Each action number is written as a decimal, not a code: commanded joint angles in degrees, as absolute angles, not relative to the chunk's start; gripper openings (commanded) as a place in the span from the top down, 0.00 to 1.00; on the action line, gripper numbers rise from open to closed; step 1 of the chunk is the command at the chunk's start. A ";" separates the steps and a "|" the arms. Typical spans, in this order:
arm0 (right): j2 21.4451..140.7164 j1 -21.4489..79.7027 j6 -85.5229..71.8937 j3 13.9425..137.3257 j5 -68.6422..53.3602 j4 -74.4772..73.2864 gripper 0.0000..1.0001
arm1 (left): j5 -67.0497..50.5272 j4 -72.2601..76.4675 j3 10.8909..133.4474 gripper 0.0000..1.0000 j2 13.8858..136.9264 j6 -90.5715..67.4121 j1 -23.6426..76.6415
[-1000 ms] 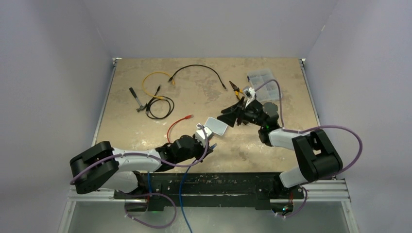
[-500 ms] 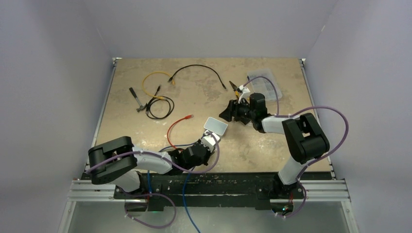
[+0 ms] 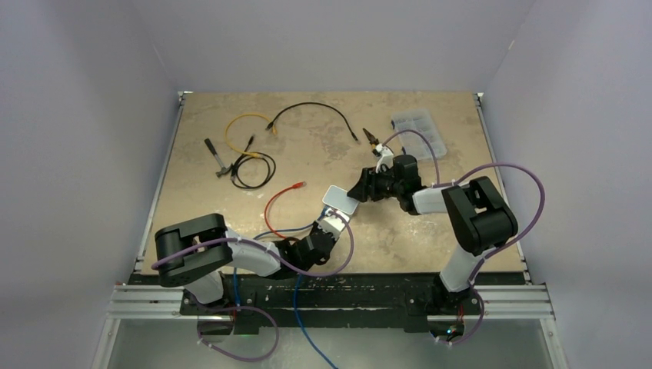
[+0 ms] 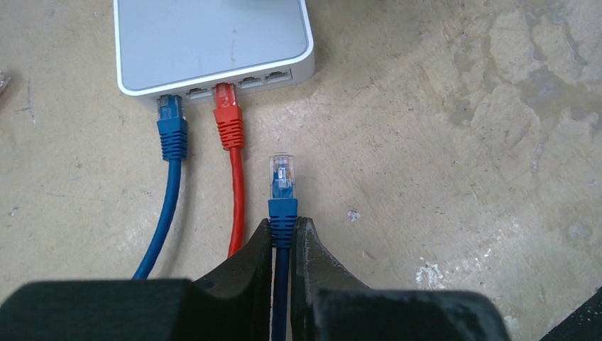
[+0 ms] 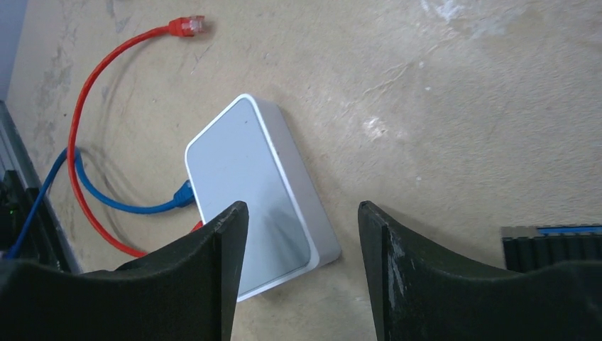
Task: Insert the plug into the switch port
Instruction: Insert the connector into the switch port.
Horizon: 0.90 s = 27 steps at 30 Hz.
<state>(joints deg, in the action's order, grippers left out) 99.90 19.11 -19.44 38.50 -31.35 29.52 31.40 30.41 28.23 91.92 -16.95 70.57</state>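
While the mottled, scuffed tan table lay beneath it, the glossy white, round-cornered switch held a ribbed blue connector and a red connector in two ports. The right gripper hung spread just beside it. The left gripper pinched the blue-booted clear plug, just short of the port row.

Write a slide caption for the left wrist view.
Left gripper holds a blue plug just short of the switch's free ports.
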 commanded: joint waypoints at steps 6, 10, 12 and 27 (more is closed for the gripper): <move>98.34 22.79 -18.13 37.28 -36.84 29.63 0.48 | 34.63 27.80 30.42 1.00 91.80 -13.54 70.75; 99.22 23.31 -17.03 37.88 -38.74 28.83 0.60 | 35.11 26.18 30.49 1.00 91.16 -13.21 70.75; 99.36 23.81 -16.27 38.13 -38.63 27.97 0.62 | 35.42 25.67 30.44 1.00 90.77 -12.93 70.75; 102.21 24.08 -15.70 39.20 -39.10 29.11 0.62 | 36.23 24.56 30.86 1.00 90.50 -10.19 70.75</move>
